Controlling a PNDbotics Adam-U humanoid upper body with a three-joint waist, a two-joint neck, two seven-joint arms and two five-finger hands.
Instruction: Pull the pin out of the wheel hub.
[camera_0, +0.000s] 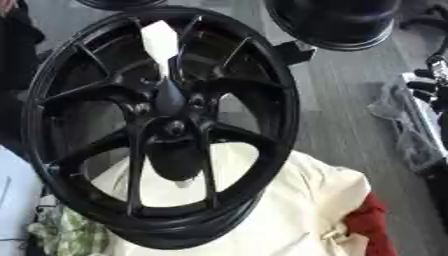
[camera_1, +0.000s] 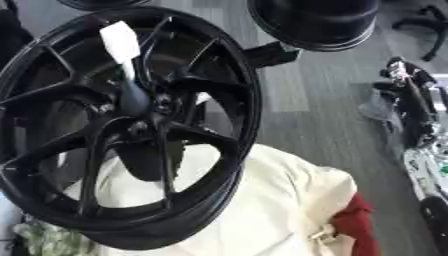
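A black spoked wheel (camera_0: 262, 75) stands tilted on a cream cloth (camera_0: 289, 210), its face turned toward me. The pin (camera_0: 161, 42) has a white flat top that narrows to a dark shaft. The shaft runs down into the wheel hub (camera_0: 172, 122) at the centre of the spokes. Nothing touches the pin. My right hand (camera_1: 407, 95) is at the right edge, well away from the wheel, fingers relaxed and holding nothing. My left hand is not visible.
Another black wheel (camera_0: 337, 22) lies at the top right, and part of a third (camera_0: 118, 3) at the top edge. A red cloth (camera_0: 367, 220) and a green patterned cloth (camera_0: 61, 232) lie beside the cream one. Clear plastic (camera_0: 394, 107) lies on the grey floor at right.
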